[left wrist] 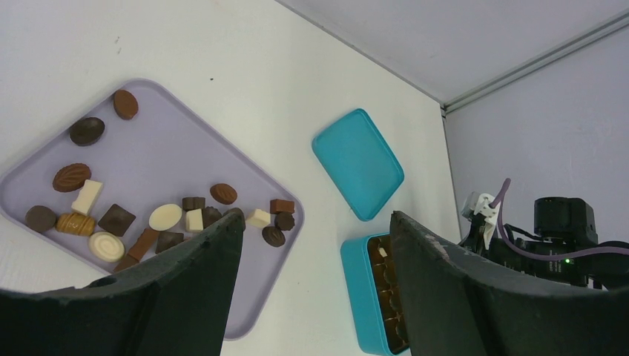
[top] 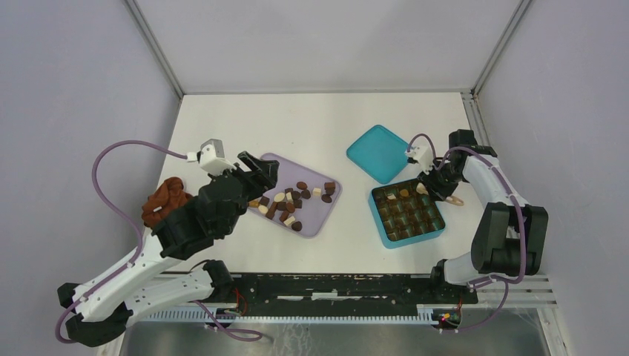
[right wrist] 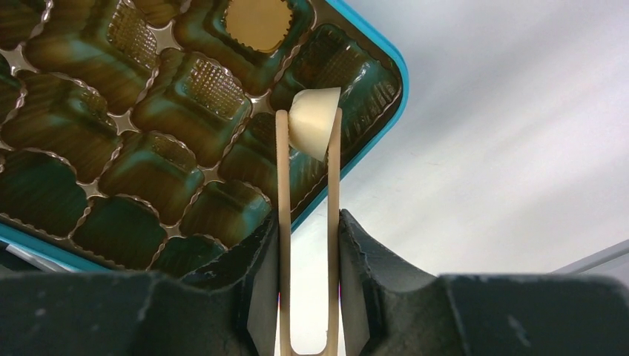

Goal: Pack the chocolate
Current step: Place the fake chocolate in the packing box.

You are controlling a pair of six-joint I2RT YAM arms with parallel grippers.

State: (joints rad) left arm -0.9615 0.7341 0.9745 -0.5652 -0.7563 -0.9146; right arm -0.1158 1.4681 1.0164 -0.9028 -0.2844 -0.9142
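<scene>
The right pincer [right wrist: 308, 216] is seen closed on a pair of thin wooden tongs [right wrist: 283, 222], whose two arms are pressed between its dark fingers [right wrist: 259, 252]. A cream-white chocolate piece [right wrist: 311, 119] is pinched between the tips of the tongs. It is held above the corner cell of the teal box [left wrist: 356, 297], at the 1 o'clock corner in the right wrist view. One cell away, toward 11 o'clock, a round cream piece [right wrist: 257, 22] is seated in the brown liner. Most cells that can be seen are bare.

The left pincer [left wrist: 315, 219] is spread wide, and nothing is held between its fingers. It is poised over the left end of a lilac tray [top: 319, 215].

The loose chocolates [top: 285, 202], dark brown, mid brown and cream, are scattered on that tray. In the top view the box lies at 3 o'clock from the tray, apart from it. The teal lid [top: 378, 152] lies flat on the white desk [top: 297, 126], at 11 o'clock from the box and just beside it. A rust-brown cloth lump [top: 165, 200] is found at 9 o'clock from the tray, partly hidden by the left arm.
</scene>
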